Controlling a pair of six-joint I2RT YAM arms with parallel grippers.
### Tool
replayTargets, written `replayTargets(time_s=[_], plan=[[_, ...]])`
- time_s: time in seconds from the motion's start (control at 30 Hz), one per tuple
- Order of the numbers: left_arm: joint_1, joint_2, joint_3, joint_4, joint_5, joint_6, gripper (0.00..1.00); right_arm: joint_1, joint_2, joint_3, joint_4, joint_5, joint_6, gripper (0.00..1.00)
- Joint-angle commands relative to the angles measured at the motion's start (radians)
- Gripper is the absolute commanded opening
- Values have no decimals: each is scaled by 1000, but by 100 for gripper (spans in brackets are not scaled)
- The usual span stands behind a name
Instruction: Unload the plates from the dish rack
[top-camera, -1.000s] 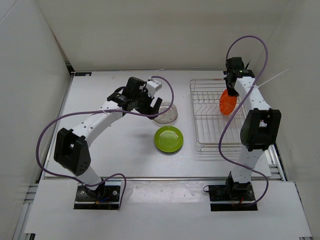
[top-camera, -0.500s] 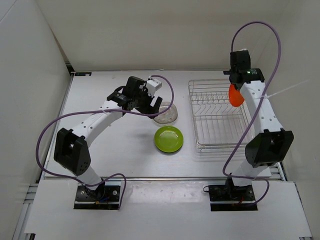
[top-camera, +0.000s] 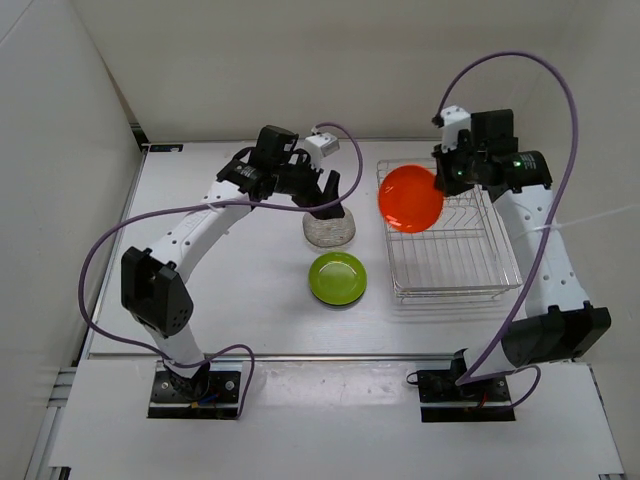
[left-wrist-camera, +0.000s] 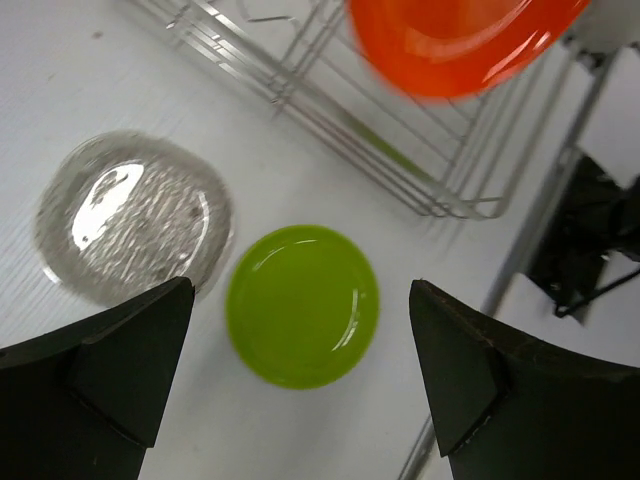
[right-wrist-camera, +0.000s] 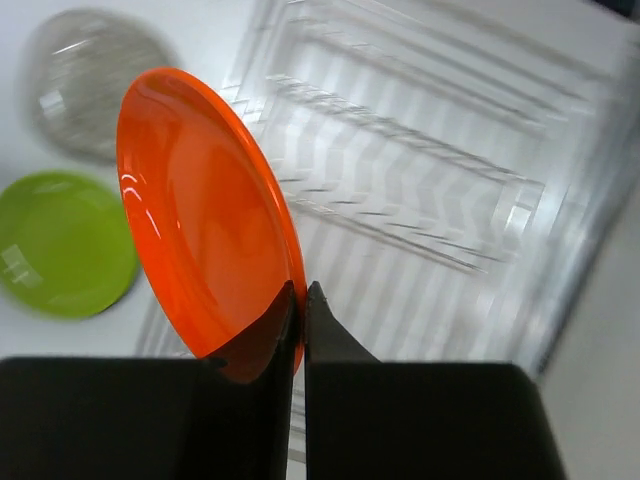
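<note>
A glossy, round lime green plate (top-camera: 338, 277) lies flat on the white desk (top-camera: 240, 290), just beside a clear, ripple-textured plate (top-camera: 330, 230). Above that one hangs the left claw (top-camera: 327, 200), spread wide and empty. The right claw (right-wrist-camera: 301, 310) pinches a smooth orange plate (right-wrist-camera: 200, 210) by its rim over the silver wire dish rack (top-camera: 445, 262).

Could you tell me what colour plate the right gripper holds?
The plate is orange, clearest in the right wrist view.
</note>
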Motion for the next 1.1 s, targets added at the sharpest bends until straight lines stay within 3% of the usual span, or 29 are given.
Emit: replayTargets(time_s=[0.0,0.23,0.4,0.43,0.5,0.53,0.7,0.73,0.77,0.87,0.9,1.0,1.07], plan=[[-9,29,78,-30,220,-36,100,43,19,-27,-58,-356,-36,0],[-49,113,134,-50,220,-36,97,88,81,28,-132,-590,-57,0],[-49,114,134,-50,210,-36,89,88,90,40,-142,-603,-66,0],[-49,114,134,-50,210,-27,78,88,90,40,-142,-589,-66,0],[-49,114,134,-50,201,-27,75,88,90,19,-133,-589,-66,0],[-49,104,134,-50,201,-27,66,88,90,19,-133,-578,-66,0],[-49,81,125,-50,190,-27,51,97,90,-1,-124,-548,-57,0],[-49,81,125,-41,190,-27,44,97,90,-1,-124,-538,-57,0],[-49,72,125,-41,178,-27,29,106,90,-1,-124,-538,-57,0],[-49,72,125,-41,167,-38,11,106,90,-1,-124,-529,-57,0],[-49,72,125,-41,167,-38,11,115,90,-10,-124,-529,-57,0],[-49,63,103,-41,158,-38,11,115,90,-19,-124,-529,-57,13],[-49,54,91,-41,147,-38,11,115,90,-19,-124,-529,-57,33]])
